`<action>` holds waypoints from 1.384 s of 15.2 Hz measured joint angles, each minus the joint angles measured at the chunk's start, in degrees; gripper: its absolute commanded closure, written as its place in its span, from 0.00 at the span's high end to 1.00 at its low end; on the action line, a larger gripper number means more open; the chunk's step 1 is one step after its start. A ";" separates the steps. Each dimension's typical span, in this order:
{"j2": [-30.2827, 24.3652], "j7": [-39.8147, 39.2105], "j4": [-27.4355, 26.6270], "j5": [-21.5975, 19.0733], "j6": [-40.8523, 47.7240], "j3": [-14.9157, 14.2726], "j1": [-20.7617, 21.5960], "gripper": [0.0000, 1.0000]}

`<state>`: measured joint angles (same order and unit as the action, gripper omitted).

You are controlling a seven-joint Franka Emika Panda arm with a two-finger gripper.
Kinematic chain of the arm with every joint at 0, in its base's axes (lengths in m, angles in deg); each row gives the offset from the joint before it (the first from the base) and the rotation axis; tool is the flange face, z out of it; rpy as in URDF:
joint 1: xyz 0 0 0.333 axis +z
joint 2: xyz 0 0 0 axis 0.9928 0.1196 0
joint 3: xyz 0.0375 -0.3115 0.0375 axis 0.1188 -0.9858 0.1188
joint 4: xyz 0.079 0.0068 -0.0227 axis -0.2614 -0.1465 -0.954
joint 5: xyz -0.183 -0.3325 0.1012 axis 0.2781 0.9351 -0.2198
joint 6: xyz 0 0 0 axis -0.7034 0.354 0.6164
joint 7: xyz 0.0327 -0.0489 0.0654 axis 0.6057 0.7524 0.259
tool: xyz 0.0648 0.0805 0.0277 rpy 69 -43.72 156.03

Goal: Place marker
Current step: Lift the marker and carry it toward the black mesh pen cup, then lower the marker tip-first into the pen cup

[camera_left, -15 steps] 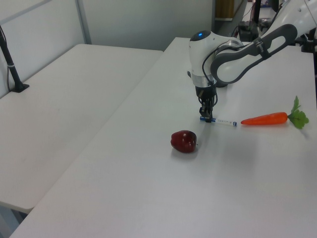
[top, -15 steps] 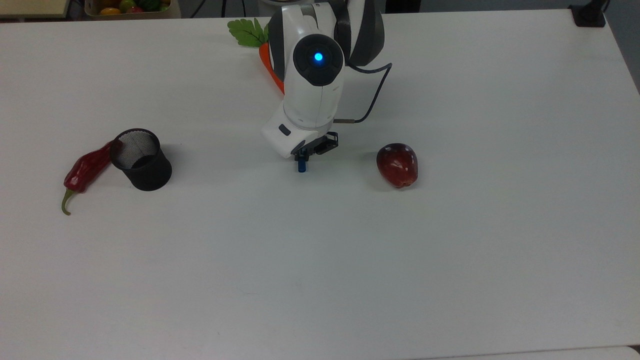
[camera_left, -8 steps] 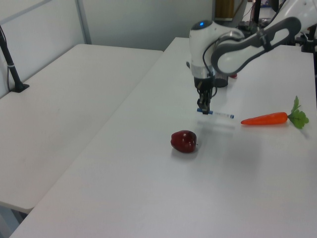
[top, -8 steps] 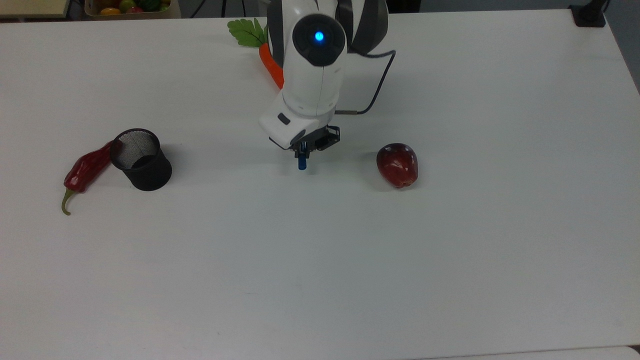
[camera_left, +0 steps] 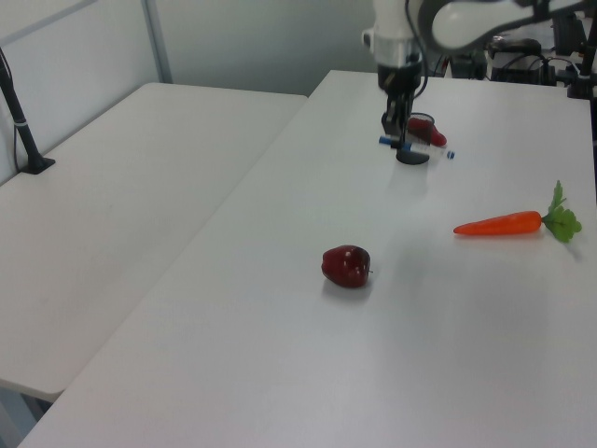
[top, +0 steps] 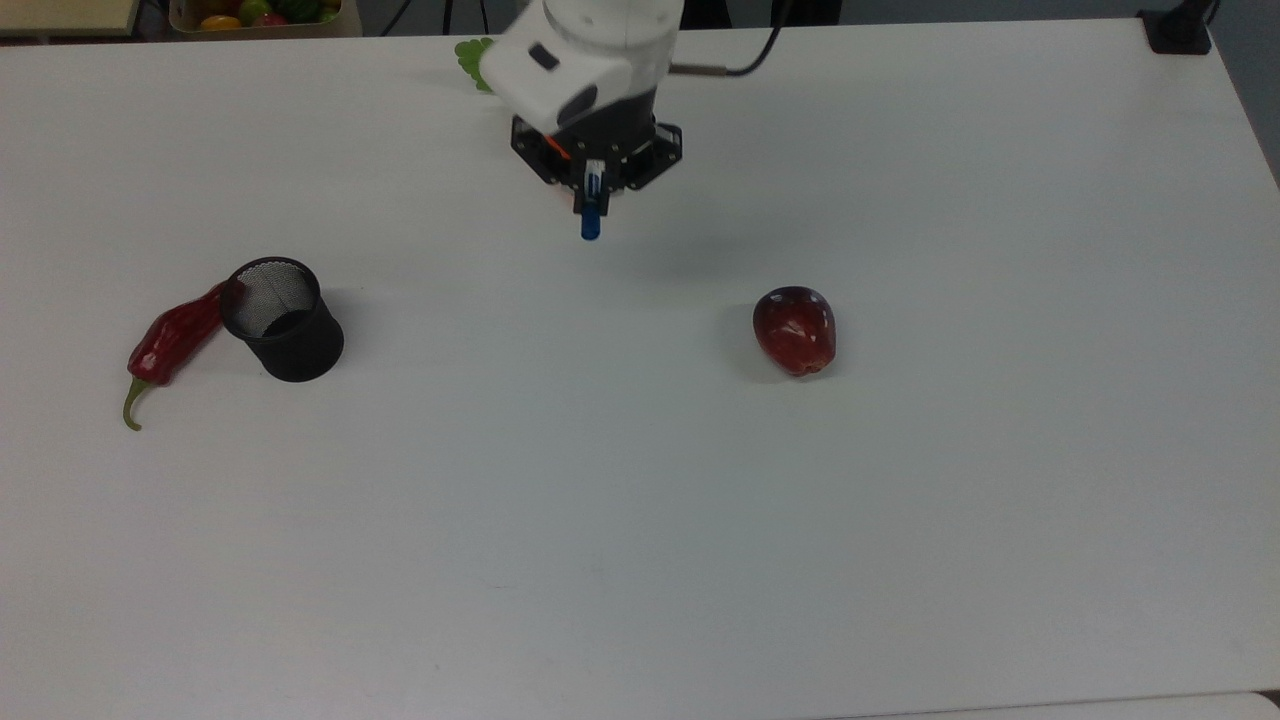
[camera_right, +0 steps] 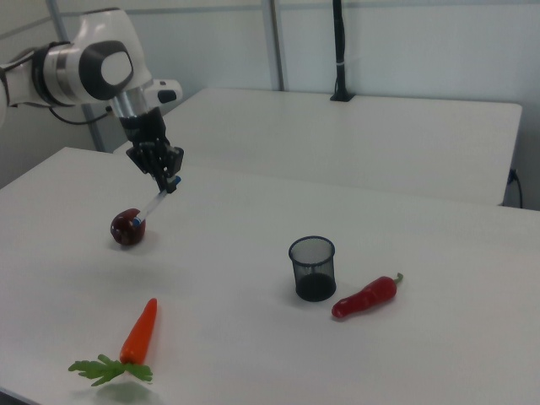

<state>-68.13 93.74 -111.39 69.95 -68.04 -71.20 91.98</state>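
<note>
My gripper [camera_right: 171, 180] pinches the marker [camera_right: 153, 202] near its cap end, holding it aloft with its long axis roughly level, the mesh pen cup [top: 283, 318] standing well apart toward the top view's left.

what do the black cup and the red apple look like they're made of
The black cup looks like matte metal mesh: its wall shows a fine see-through grid. The red apple has a smooth, glossy skin with bright highlights; whether it is plastic or real cannot be told.
</note>
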 measured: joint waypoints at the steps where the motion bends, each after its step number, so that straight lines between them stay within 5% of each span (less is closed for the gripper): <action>1: -0.88 0.03 -0.03 0.00 0.12 -0.17 -0.46 0.06; 5: -1.15 0.03 -0.15 0.03 -1.28 -0.62 -5.47 0.06; 12: 0.05 0.01 -0.81 0.03 -17.75 -1.10 -14.46 0.06; 21: 3.54 0.73 -3.40 1.70 -33.15 -7.27 -16.58 0.06</action>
<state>-64.59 94.46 -114.79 71.65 -101.19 -78.47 75.39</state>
